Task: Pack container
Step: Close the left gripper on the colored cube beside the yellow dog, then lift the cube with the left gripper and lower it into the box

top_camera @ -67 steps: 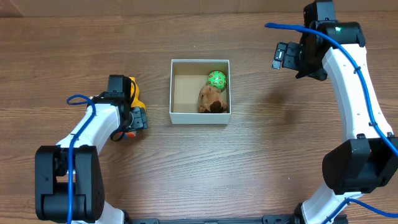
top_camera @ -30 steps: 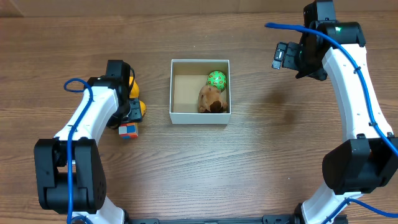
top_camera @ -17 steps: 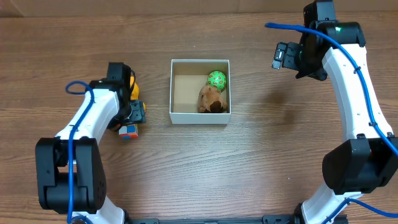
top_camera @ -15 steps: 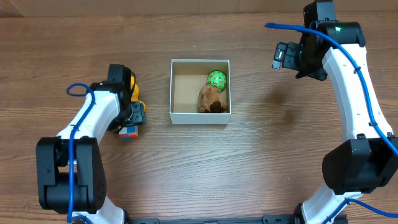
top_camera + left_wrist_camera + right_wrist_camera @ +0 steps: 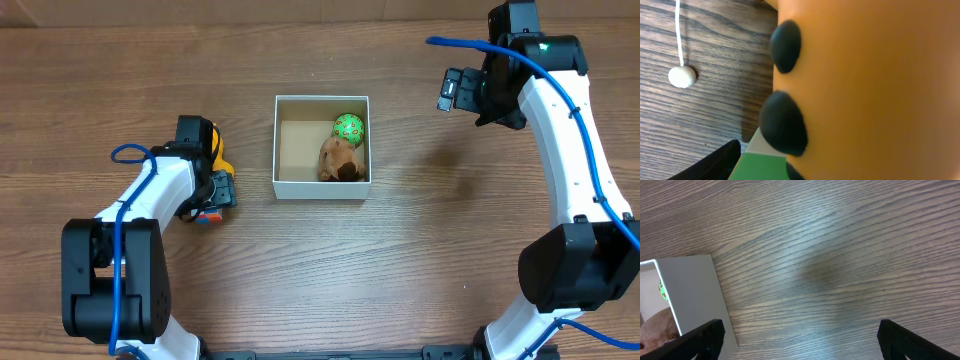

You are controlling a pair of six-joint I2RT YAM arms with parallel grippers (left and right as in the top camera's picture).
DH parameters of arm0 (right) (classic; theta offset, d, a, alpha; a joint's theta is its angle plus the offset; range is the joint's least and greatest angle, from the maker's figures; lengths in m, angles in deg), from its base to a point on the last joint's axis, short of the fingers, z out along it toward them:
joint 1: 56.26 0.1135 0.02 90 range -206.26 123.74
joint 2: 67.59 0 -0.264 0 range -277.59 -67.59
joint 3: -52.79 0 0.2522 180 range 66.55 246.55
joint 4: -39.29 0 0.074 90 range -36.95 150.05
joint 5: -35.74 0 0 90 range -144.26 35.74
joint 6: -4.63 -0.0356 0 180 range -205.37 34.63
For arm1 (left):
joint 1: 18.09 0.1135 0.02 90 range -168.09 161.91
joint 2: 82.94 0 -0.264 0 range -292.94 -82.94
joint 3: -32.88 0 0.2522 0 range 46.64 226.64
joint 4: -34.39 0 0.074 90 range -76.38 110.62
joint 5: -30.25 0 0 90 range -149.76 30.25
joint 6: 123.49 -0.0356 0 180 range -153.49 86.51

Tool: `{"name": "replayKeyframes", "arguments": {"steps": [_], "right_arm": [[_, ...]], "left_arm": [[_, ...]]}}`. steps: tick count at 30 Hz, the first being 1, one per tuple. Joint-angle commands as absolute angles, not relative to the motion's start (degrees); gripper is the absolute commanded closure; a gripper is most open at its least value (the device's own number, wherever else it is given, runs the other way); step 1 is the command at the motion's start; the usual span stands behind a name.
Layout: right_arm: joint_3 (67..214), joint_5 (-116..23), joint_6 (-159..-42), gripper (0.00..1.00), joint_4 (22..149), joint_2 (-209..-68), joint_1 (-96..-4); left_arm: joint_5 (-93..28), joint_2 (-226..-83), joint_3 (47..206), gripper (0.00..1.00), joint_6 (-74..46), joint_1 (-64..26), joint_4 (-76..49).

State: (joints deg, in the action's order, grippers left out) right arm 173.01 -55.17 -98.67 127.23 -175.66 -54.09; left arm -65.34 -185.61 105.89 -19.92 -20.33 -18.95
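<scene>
The container [image 5: 290,187] stands mid-table, white-walled with a brown floor. Inside it lie a green patterned ball [image 5: 349,127] and a brown plush toy [image 5: 340,160]. Left of it, my left gripper [image 5: 221,191] hangs low over an orange-yellow toy [image 5: 217,152] and a small coloured cube [image 5: 207,216]. Up close, the orange toy [image 5: 870,85] with black spots fills the left wrist view. One dark finger [image 5: 710,165] shows, apart from the toy, and the other is hidden. My right gripper [image 5: 450,90] [image 5: 800,332] stands open over bare wood, right of the container's wall [image 5: 690,290].
A white bead on a string [image 5: 681,76] lies on the wood beside the orange toy. The green and white cube [image 5: 765,165] sits between the visible finger and the toy. Bare wooden table [image 5: 450,230] surrounds the container.
My left arm has dipped slightly. Its gripper now covers part of the coloured cube, and its jaws have narrowed a little. The right arm has not moved.
</scene>
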Motion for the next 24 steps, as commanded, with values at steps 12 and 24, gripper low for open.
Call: {"name": "replayKeyframes", "arguments": {"steps": [12, 24], "right_arm": [[173.82, -55.65, -98.91, 0.00, 127.07, -174.30, -54.41], [173.82, -55.65, -98.91, 0.00, 127.07, -174.30, -54.41]], "left_arm": [[-64.68, -186.44, 103.96, 0.39, -19.16, -20.36, -17.61], [-64.81, -186.38, 104.66, 0.55, -19.38, -20.36, -19.54]]}}
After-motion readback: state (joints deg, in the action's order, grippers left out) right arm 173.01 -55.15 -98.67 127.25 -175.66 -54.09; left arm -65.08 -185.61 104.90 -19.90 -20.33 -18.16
